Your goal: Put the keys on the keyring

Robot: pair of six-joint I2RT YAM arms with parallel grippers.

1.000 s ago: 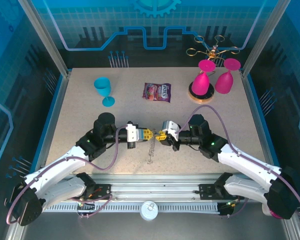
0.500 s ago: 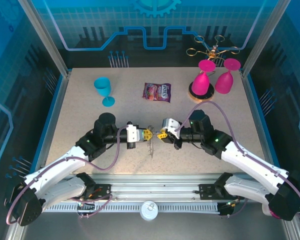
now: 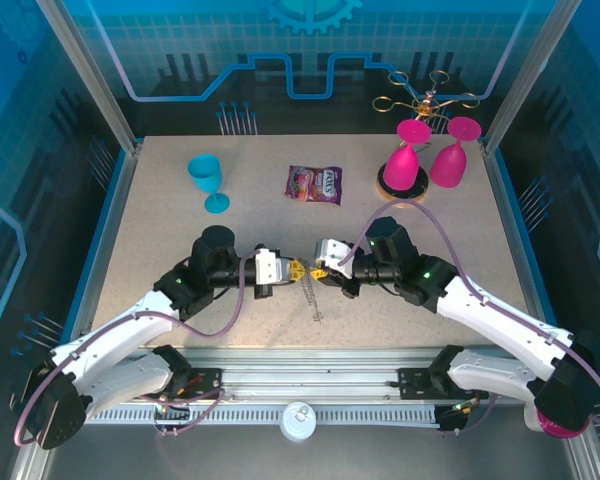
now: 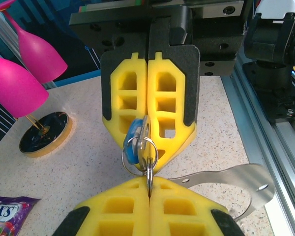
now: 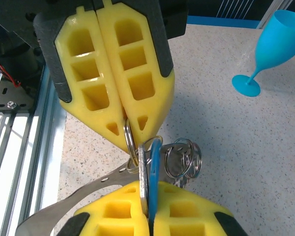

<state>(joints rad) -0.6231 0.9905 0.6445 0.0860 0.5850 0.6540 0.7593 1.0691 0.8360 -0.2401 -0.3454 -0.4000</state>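
Observation:
My left gripper and right gripper meet tip to tip above the near middle of the table. In the right wrist view my right gripper is shut on the key, whose blue head stands edge-on beside a silver blade. In the left wrist view my left gripper is shut on a silver split ring of the keyring. That ring is linked with the key's ring at the blue head. The keyring's flat silver band hangs below the fingertips. Several more silver rings dangle beside the key.
A blue goblet stands at the back left and a candy bag lies at the back middle. Two pink goblets hang upside down at the back right over a round base. A gold rack holds them.
The right arm has turned its gripper a little. The hanging band has shifted to the right under the fingertips. Both grippers stay shut.

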